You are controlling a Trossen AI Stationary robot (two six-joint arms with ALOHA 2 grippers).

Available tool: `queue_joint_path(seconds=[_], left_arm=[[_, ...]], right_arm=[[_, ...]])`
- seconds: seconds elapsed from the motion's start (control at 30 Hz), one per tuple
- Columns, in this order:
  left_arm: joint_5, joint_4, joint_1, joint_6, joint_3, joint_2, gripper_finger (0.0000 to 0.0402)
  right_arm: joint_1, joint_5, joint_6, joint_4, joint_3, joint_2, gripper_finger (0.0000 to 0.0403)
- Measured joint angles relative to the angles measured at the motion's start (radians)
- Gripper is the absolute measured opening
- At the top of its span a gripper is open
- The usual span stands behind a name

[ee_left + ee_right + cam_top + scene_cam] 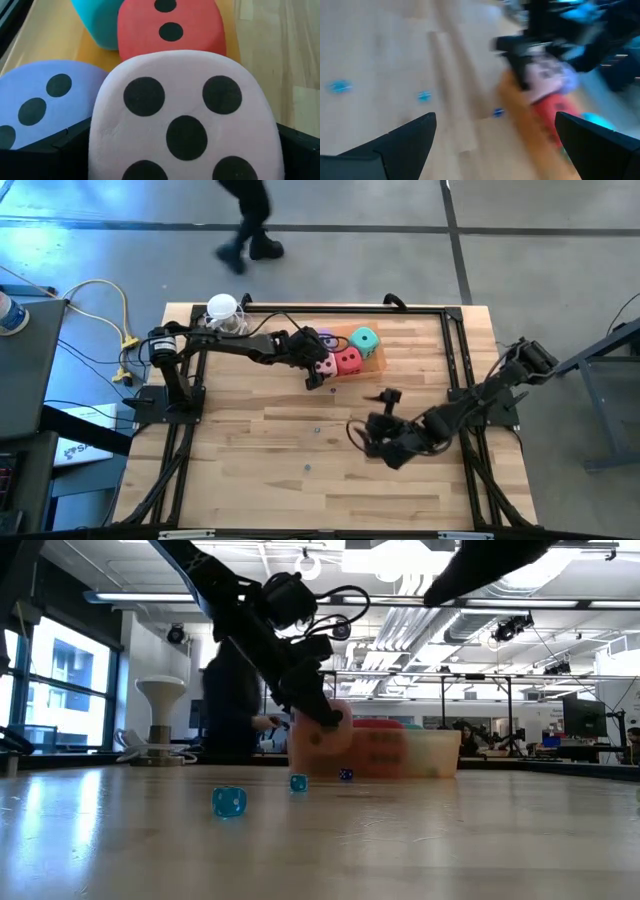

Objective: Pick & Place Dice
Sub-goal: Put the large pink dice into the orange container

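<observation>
Left gripper (318,370) is out over the back of the table (260,430), fingers open on either side of the pink die (325,364), which fills the left wrist view with 5 pips facing the camera. From table height the pink die (322,735) sits at the near end of the tray (425,755), dark fingers open around its top; I cannot tell whether it is resting on the tray or just above it.

Red die (348,361) is right beside the pink one, touching or nearly so, 2 pips showing in the left wrist view (170,25). Purple die (327,340) is just behind the gripper, against the pink die's other side, with 3 pips in sight (40,100). Teal die (365,340) is at the tray's far corner, next to the red. All 4 large dice are bunched together on the orange tray (376,356).

Right gripper (368,435) hangs over the open table in front of the tray, well apart from the large dice, fingers spread wide with nothing between them. Its wrist view looks across the wood toward the tray and the left gripper (520,55).

3 tiny blue dice lie on the bare wood (229,802), near the camera at table level.

A person (248,220) is walking past on the floor behind the table.
</observation>
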State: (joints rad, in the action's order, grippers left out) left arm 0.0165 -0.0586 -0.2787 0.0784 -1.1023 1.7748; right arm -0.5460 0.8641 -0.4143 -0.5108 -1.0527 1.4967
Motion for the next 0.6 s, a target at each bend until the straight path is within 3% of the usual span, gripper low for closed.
queue_joint_path(seconds=[0.1,0.2,0.5,0.6], left_arm=[[0.0,0.0,0.001,-0.004,0.0,0.0,0.0398],[-0.001,-0.001,0.006,-0.001,0.0,0.0,0.0398],[-0.002,-0.012,0.007,0.003,-0.001,0.0,0.0398],[-0.002,-0.012,0.007,0.006,-0.001,0.0,0.0398]], right_arm=[[0.067,0.042,0.024,0.034,0.014,0.0,0.04],[0.152,-0.004,0.098,0.173,0.081,0.0,0.04],[0.394,-0.201,0.337,0.918,0.38,0.0,0.04],[0.473,-0.251,0.385,1.044,0.418,0.001,0.04]])
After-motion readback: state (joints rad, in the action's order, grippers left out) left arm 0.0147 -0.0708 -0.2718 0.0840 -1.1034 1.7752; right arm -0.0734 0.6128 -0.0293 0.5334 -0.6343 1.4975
